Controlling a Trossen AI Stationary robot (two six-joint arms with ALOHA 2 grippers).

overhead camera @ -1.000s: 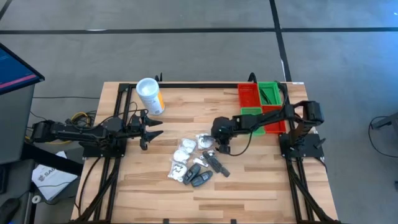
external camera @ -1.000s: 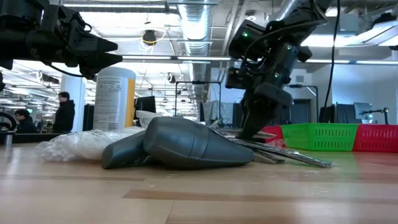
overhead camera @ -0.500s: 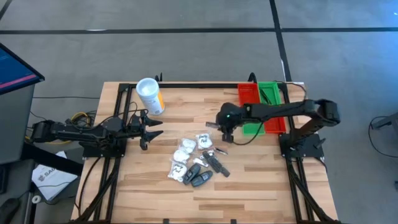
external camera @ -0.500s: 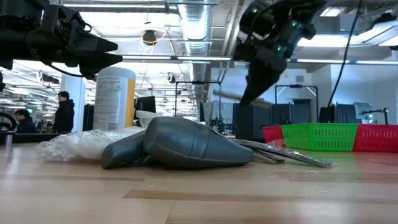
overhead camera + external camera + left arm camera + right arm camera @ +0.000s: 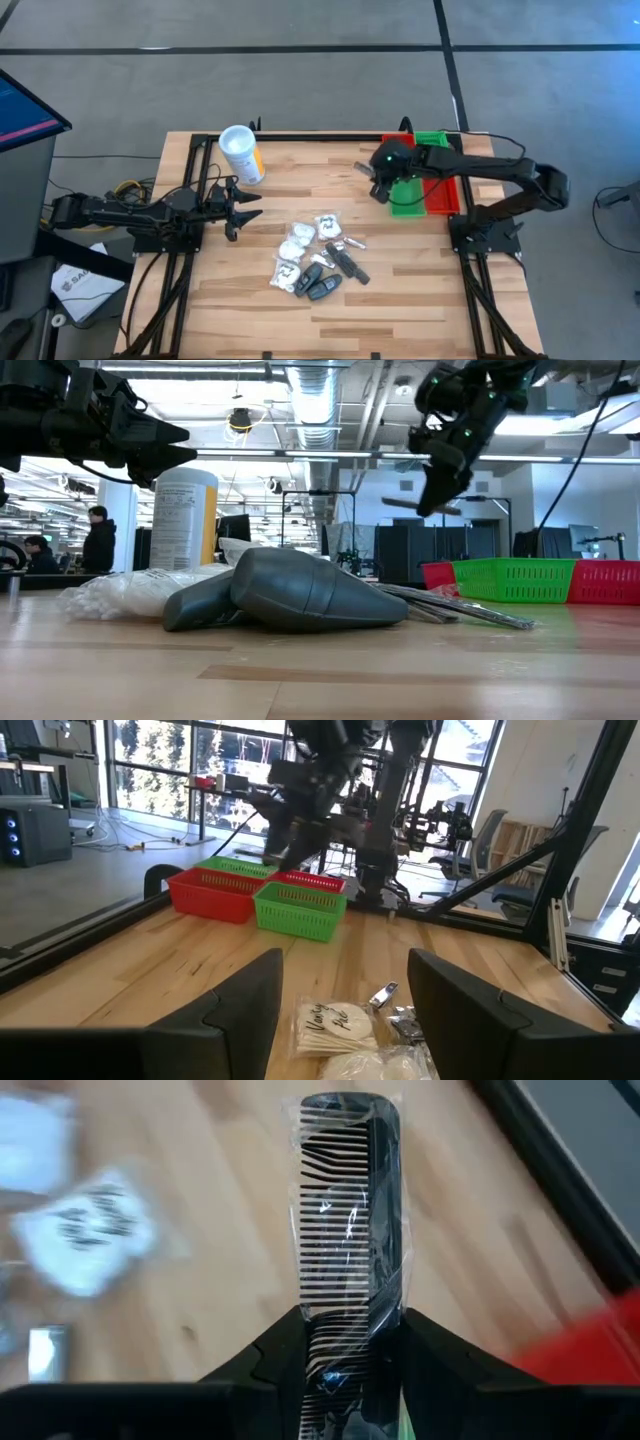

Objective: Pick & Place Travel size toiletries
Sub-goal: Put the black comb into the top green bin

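Right claw (image 5: 374,178), closed on a wrapped comb (image 5: 350,1230), hangs beside the green bin (image 5: 408,197) for sorting; left claw (image 5: 240,207) waits open.

Standing as obstacles: canister (image 5: 241,153) near far-left edge; toiletries pile (image 5: 315,262) lying mid-table; bins (image 5: 420,172) sitting at far-right | blocking above bins: right gripper (image 5: 378,181) carrying comb (image 5: 350,1230) | leaving open: near table (image 5: 420,300) strip

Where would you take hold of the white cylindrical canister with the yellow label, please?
Grip the white cylindrical canister around its round side wall, coming in level from the left gripper side. It stands upright and apart from the toiletries pile.
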